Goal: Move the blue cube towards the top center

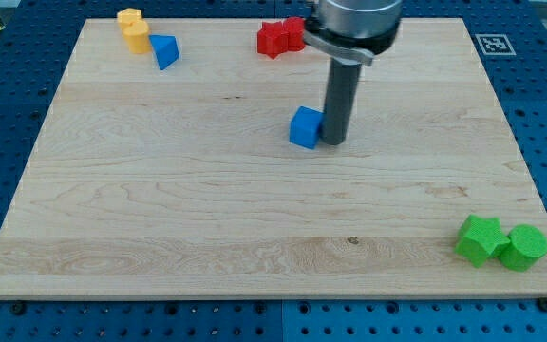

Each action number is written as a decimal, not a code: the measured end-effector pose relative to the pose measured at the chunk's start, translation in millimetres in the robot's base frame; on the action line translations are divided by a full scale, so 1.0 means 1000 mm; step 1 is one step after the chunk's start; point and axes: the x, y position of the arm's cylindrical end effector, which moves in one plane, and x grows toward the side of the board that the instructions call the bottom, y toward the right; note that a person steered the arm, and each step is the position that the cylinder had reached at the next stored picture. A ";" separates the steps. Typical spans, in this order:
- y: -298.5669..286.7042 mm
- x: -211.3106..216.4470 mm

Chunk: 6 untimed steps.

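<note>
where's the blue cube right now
The blue cube sits a little above the middle of the wooden board, touching or nearly touching my tip on its right, and below the red block at the view's top.

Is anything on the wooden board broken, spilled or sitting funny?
Nothing stands out. My tip rests against the right side of the small blue cube near the middle of the wooden board. The other blocks sit whole near the edges, none tipped or broken.
</note>
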 end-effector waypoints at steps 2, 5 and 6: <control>-0.031 0.022; -0.078 -0.065; -0.078 -0.067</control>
